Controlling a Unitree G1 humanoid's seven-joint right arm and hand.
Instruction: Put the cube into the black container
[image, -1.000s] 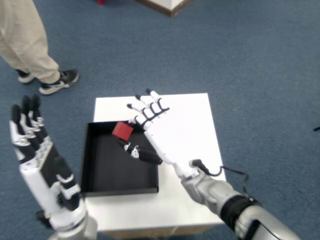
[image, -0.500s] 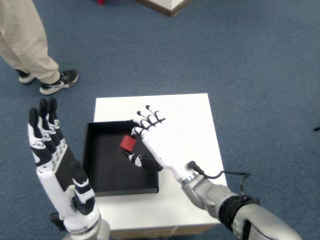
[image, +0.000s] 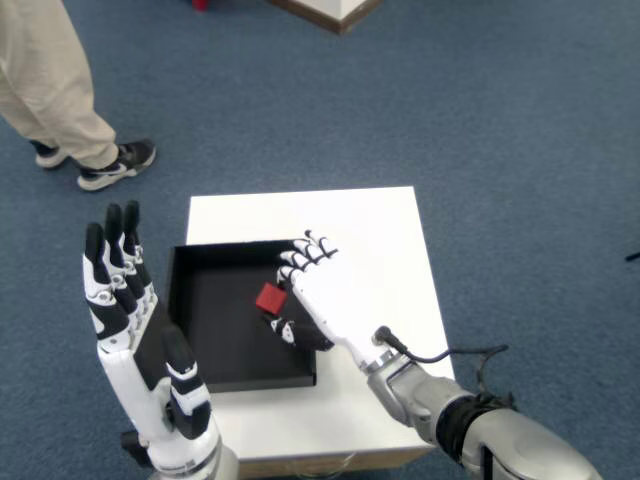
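Note:
The small red cube (image: 270, 298) is over the right part of the black container (image: 205, 335), a shallow square tray on the white table (image: 370, 240). My right hand (image: 318, 298) reaches in over the tray's right wall. The cube sits against the palm side, between the index finger (image: 288, 272) above it and the thumb (image: 288, 330) just below it, so it looks pinched. The other fingers are curled loosely. Whether the cube touches the tray floor I cannot tell.
My left hand (image: 135, 335) is raised, fingers spread, at the tray's left edge, off the table. A person's leg and dark shoe (image: 115, 165) stand on the blue carpet at the far left. A pale box corner (image: 335, 10) shows at the top.
My right hand has dropped lower over the tray, carrying the cube down with it. Its fingers have kept their spread. The left hand moved right.

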